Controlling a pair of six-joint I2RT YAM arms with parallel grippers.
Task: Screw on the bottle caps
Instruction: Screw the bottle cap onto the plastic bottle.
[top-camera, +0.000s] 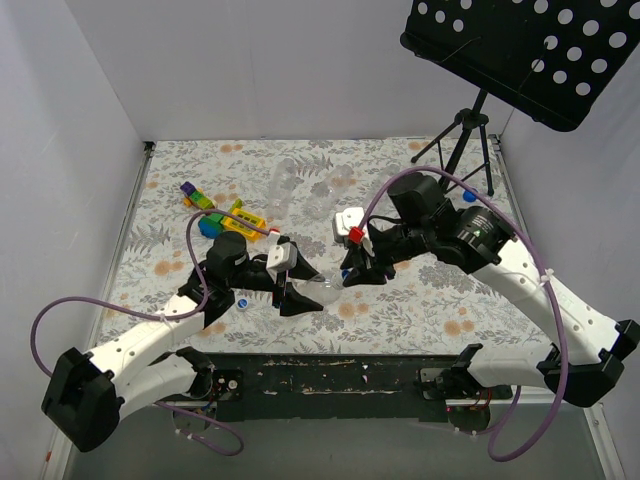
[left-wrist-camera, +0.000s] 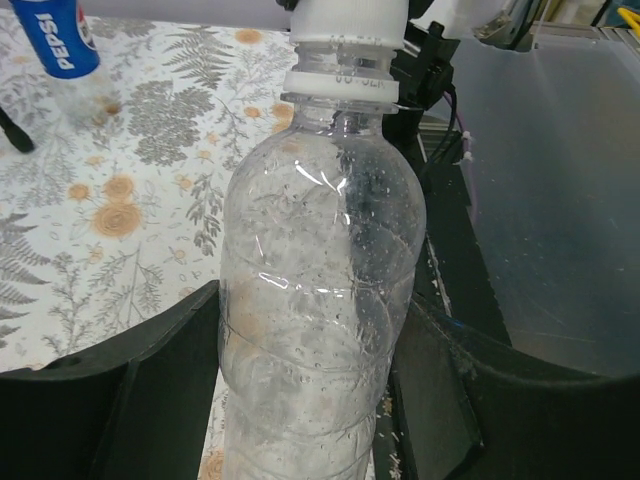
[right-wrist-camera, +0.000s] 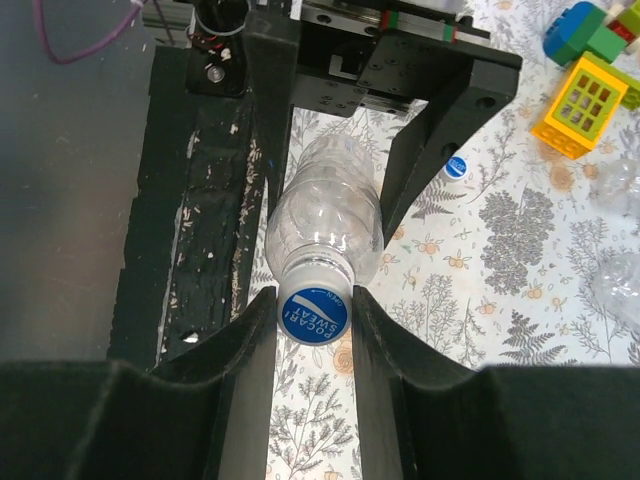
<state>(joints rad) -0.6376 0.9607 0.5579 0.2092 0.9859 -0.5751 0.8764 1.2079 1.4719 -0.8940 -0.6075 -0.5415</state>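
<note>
Bottle cap (right-wrist-camera: 314, 313), blue with white Pocari Sweat lettering, sits on the mouth of a clear bottle (left-wrist-camera: 320, 280). That bottle is held on its side over the near part of the flowered worktop (top-camera: 420, 300), not far from the arms' bases. The right gripper (right-wrist-camera: 313, 300) is pinching the bottle cap, one black finger pressed to each side of its rim. The left gripper (left-wrist-camera: 315, 350) is clamped on the bottle's ribbed body, a finger tight against each flank, so the two grippers face each other along the bottle's length.

A loose cap (right-wrist-camera: 455, 166), white with a blue top, lies flat on the worktop just left of the held bottle, beside the left arm. Farther back and to the left of the bottle sits a cluster of toy blocks (top-camera: 215, 210) in yellow, green, blue and purple. Straight behind the bottle, two more clear bottles (top-camera: 290, 180) lie on the worktop, uncapped as far as can be told.

In the left wrist view a Pepsi bottle (left-wrist-camera: 55, 35) with a blue label shows past the held bottle's capped end. Only its label and a little of the clear body are visible.

Farthest from the bottle, at the back right corner, stands a black tripod stand (top-camera: 465, 130) carrying a perforated black panel (top-camera: 520, 50).
</note>
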